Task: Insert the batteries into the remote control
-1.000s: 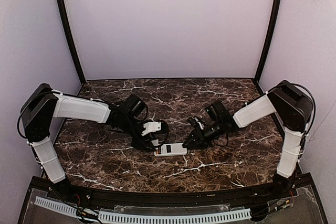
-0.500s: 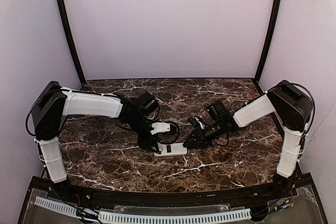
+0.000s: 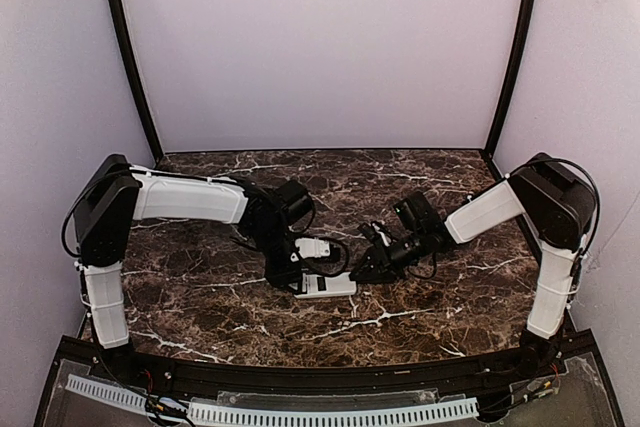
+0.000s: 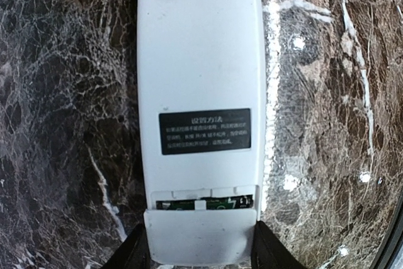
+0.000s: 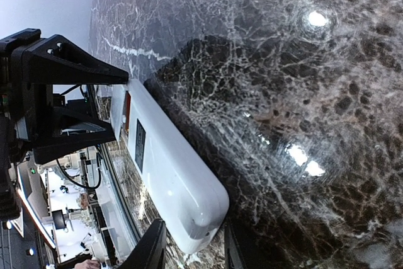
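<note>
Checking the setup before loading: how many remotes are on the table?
1. The remote lies back up near the middle of the table, with the left fingers at one end and the right fingers at the other. No other shows.

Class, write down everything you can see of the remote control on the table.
The remote control is a slim white plastic bar lying back up on the marble table. A black label with white print sits mid-back. Its battery cover is slid partly out, baring a green strip. The left gripper clamps the cover end's sides; the right gripper straddles the other end, contact unclear.
</note>
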`<state>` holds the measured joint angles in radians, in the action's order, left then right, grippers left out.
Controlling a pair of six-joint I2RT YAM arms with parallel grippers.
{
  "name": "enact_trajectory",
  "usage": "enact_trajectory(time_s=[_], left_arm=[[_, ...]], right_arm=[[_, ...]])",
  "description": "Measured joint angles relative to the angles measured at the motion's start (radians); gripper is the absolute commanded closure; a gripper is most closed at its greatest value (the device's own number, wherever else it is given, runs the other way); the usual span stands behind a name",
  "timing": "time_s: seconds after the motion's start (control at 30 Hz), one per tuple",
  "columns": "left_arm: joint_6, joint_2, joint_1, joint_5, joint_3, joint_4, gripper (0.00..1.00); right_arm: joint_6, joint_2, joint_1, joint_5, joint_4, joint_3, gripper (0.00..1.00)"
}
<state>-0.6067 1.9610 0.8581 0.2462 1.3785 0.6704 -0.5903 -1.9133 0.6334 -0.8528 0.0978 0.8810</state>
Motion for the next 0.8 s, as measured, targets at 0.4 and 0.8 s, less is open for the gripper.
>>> enact_trajectory(time_s=[0.4,0.8], left_arm=[[0.002,0.031,0.023,-0.038,0.042,0.035,0.52],[0.002,0.042,0.039,-0.066,0.063,0.060,0.49]], right_arm=[[-0.014,0.000,0.000,-0.008,0.015,-0.005,0.70],[-0.021,0.000,0.000,-0.011,0.031,-0.018,0.71]])
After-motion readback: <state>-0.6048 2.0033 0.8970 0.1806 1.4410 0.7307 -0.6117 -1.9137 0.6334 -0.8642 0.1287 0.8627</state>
